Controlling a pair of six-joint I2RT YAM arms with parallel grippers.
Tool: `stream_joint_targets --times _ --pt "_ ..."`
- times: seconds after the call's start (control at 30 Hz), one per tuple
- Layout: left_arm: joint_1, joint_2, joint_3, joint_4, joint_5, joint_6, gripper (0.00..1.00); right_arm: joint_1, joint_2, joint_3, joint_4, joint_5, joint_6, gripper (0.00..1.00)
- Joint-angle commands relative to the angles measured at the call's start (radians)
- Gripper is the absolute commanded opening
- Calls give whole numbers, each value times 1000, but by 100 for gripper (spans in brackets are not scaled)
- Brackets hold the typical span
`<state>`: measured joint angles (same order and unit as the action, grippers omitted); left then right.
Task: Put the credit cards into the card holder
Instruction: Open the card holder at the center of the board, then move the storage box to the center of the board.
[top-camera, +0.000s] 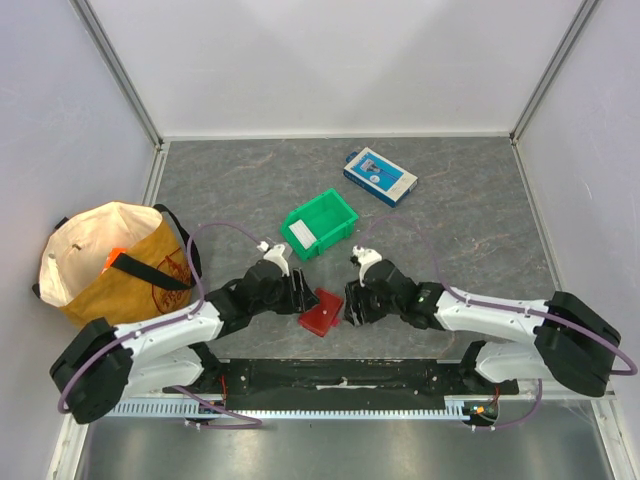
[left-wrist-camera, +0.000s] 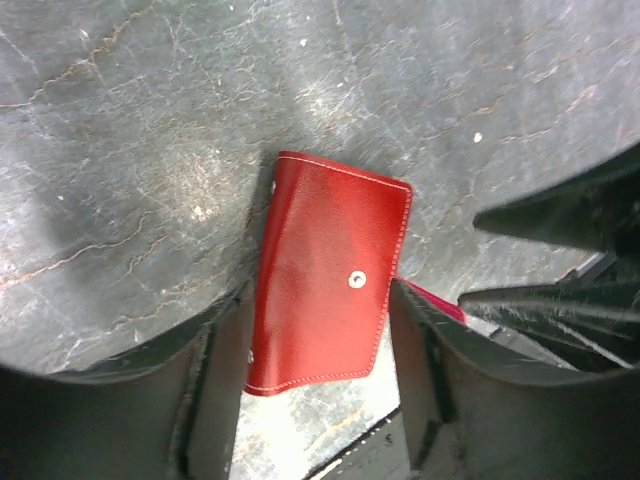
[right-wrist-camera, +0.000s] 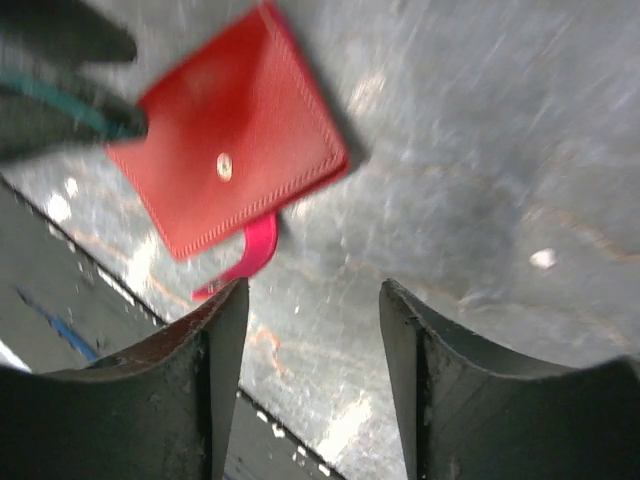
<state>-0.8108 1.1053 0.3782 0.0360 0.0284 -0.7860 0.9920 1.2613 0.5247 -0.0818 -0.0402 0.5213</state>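
A small flat red leather-like card holder (top-camera: 322, 312) with white stitching and a metal snap stud is seen lying closed on the dark grey marbled desk (top-camera: 470, 230), near its front edge, between the two arms. The left gripper (left-wrist-camera: 320, 400) is released: its fingers (left-wrist-camera: 215, 390) are spread on either side of the holder's near end, and whether they touch it cannot be told. The right gripper (right-wrist-camera: 312, 380) is likewise released, with only bare desk between its fingers (right-wrist-camera: 190, 400); the holder is placed just ahead of it. A pinkish-red strip (right-wrist-camera: 245, 260) is seen protruding from under the holder's edge. A green plastic bin (top-camera: 320, 224) is located just behind the holder.
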Motion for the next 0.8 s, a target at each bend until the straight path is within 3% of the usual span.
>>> stream_joint_targets --times 0.0,0.23,0.47,0.67,0.77 --pt "2 -103 45 -105 -76 5 68 -41 -17 132 -30 158 83 68" --pt "4 -173 197 -284 -254 86 81 -93 139 389 -101 411 229 79" --pt "15 -186 260 -343 -332 103 85 -193 323 590 -187 517 351 80" --pt "30 -199 269 -364 -328 116 86 -268 452 730 -231 522 179 81" --pt "35 -211 266 -369 -329 119 86 -306 501 759 -204 447 76 82"
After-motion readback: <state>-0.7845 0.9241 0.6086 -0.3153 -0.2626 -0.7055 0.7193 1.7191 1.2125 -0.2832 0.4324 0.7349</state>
